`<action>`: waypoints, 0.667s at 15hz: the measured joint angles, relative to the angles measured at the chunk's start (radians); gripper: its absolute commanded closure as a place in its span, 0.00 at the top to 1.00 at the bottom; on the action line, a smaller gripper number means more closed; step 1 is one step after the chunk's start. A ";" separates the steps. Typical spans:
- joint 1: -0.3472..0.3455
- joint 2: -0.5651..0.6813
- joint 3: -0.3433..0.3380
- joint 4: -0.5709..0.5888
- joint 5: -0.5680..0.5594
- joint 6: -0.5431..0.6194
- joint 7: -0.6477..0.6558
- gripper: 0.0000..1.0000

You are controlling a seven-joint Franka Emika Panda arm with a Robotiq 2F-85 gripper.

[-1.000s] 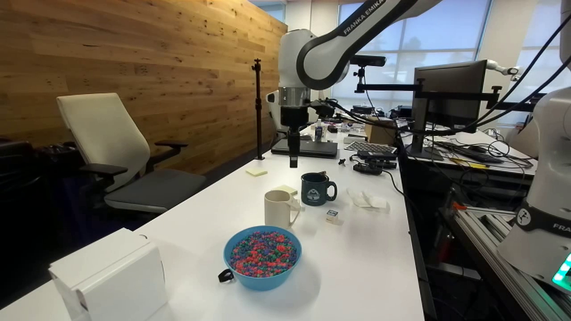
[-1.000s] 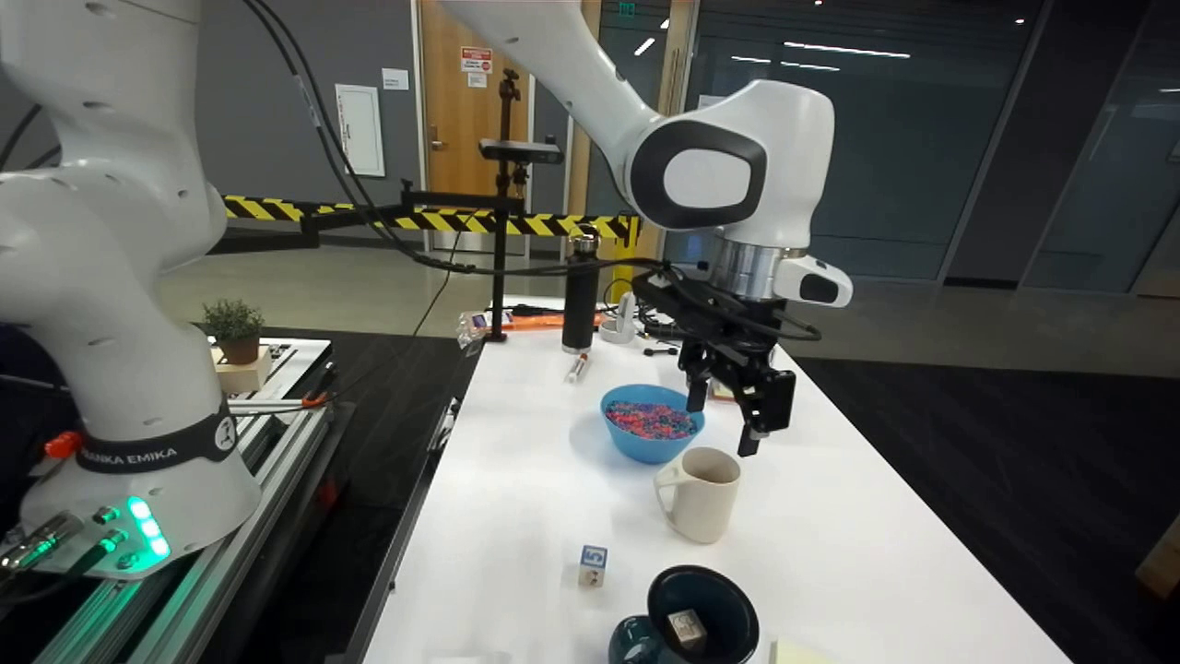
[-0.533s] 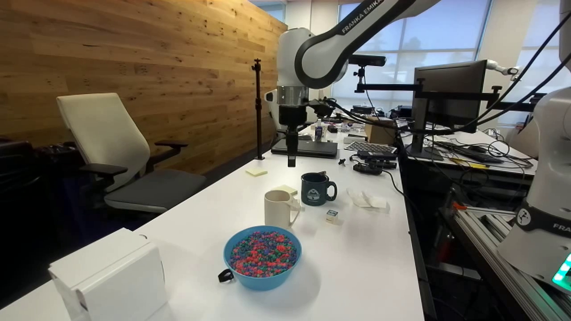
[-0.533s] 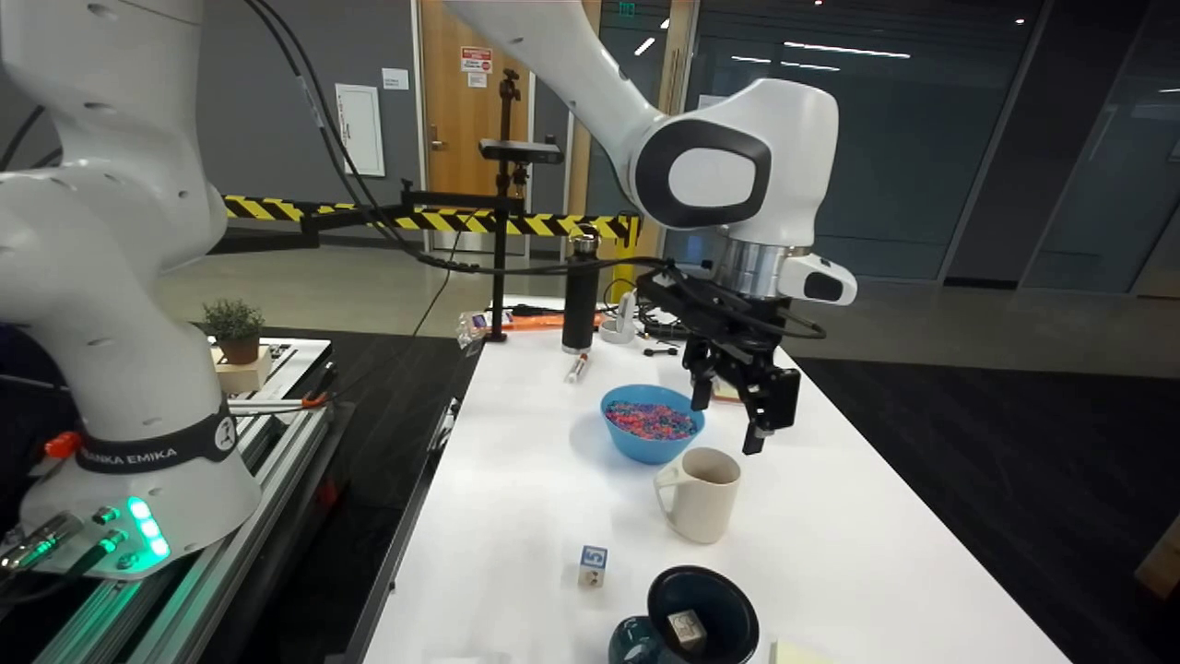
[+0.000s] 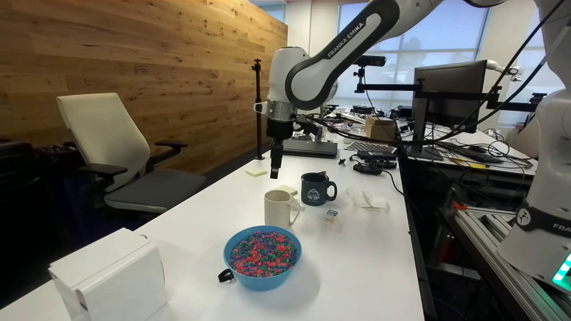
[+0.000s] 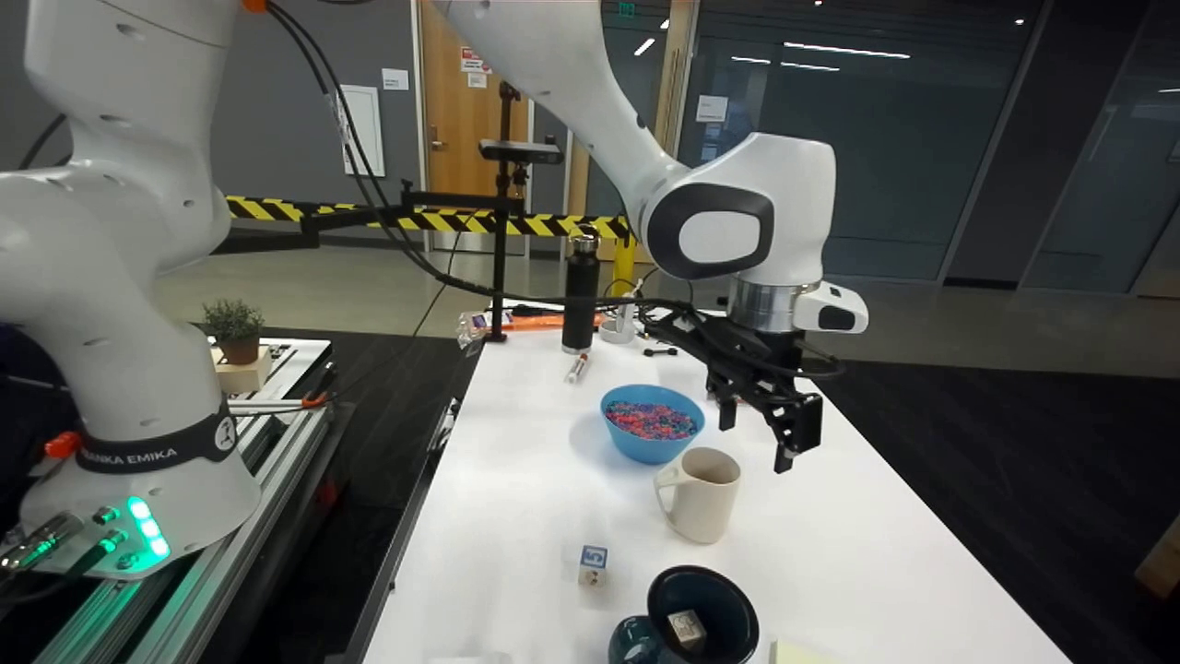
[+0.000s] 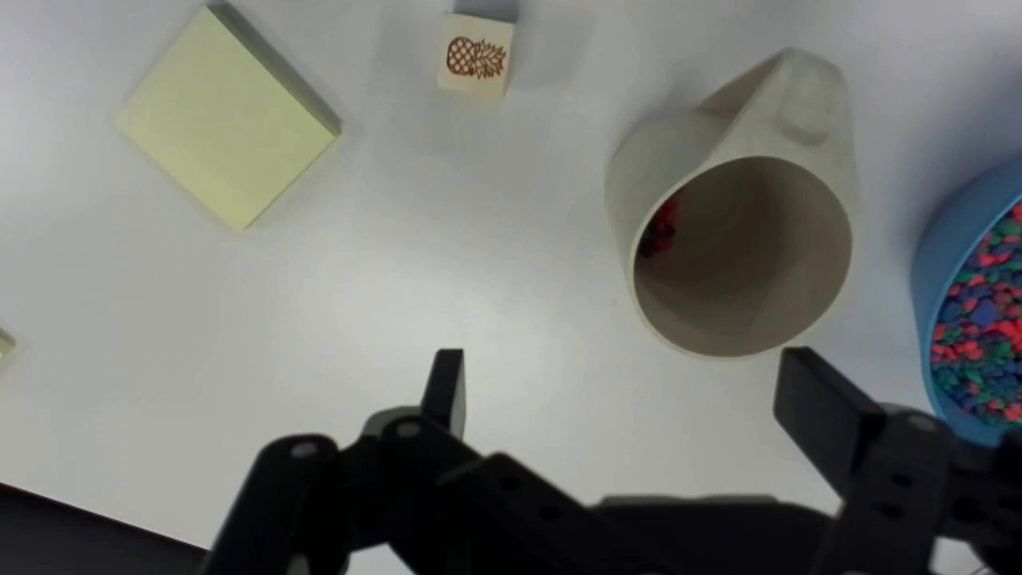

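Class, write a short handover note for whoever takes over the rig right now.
Tool: open, holding nothing, above the table near the cream mug.
Things: cream mug upright between the blue bowl of coloured granules and the dark teal mug; printed cube on the table.
Done: second cube in the dark teal mug, some red granules in the cream mug.
Left: the cream mug is not yet gripped.
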 measured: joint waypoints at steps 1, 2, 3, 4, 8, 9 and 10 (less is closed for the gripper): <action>-0.007 0.014 0.007 0.010 0.000 0.003 -0.004 1.00; -0.012 0.026 0.012 0.020 0.000 0.004 -0.006 1.00; -0.017 0.037 0.016 0.030 0.000 0.004 -0.007 1.00; -0.022 0.047 0.019 0.040 0.000 0.004 -0.008 1.00; -0.046 0.086 0.035 0.074 0.001 0.004 -0.020 1.00; -0.052 0.096 0.039 0.081 0.001 0.004 -0.025 1.00; -0.057 0.103 0.043 0.086 0.002 0.004 -0.034 1.00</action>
